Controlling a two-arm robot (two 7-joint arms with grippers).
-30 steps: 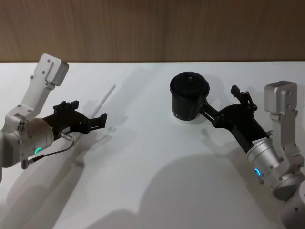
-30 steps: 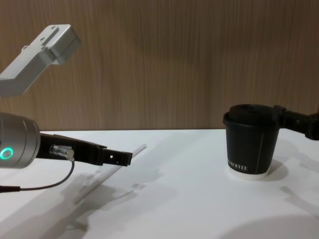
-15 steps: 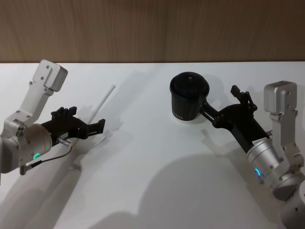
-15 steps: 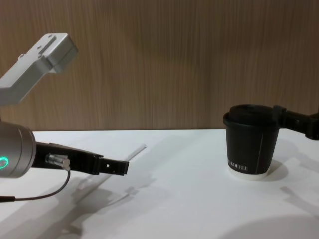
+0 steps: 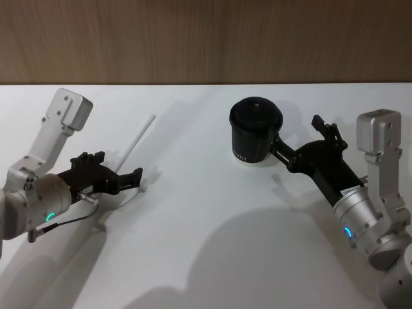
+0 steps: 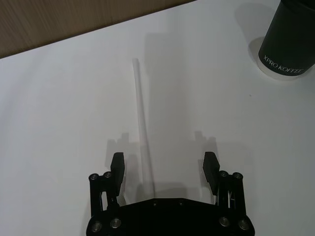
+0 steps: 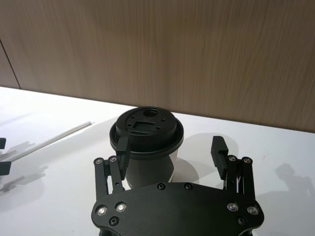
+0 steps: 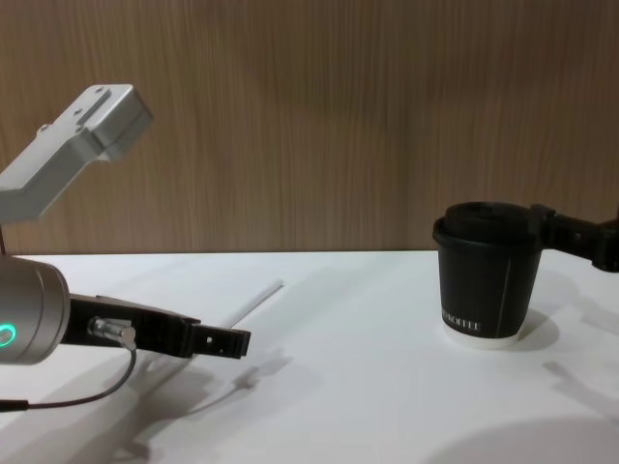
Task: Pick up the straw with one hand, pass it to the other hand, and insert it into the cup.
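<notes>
The straw (image 5: pixel 138 136) lies flat on the white table (image 5: pixel 212 244), on the robot's left side and well apart from the cup (image 5: pixel 254 132). It runs from its near end away toward the wooden wall (image 5: pixel 206 38), slanting a little toward the robot's right. In the left wrist view the straw (image 6: pixel 141 118) passes between the two spread fingers of the left gripper (image 6: pixel 163 162), nearer to one finger than the other, and neither finger touches it. That gripper (image 5: pixel 121 164) hangs low over the straw's near end with its jaws wide apart and holding nothing. In the chest view its fingertip (image 8: pixel 237 340) is clear of the table, with its shadow just below. A thin dark cable (image 8: pixel 87 372) loops from the wrist beside the green ring (image 8: pixel 8 335) on the silver arm. The black cup (image 8: pixel 486 271) stands upright on the table with its domed lid on, over on the robot's right. The right gripper (image 5: pixel 297 134) is just beside it, jaws also apart and empty. One finger (image 7: pixel 123 147) sits against the lid's rim, though actual contact cannot be told, and the other finger (image 7: pixel 219 147) stands off to the cup's side.
</notes>
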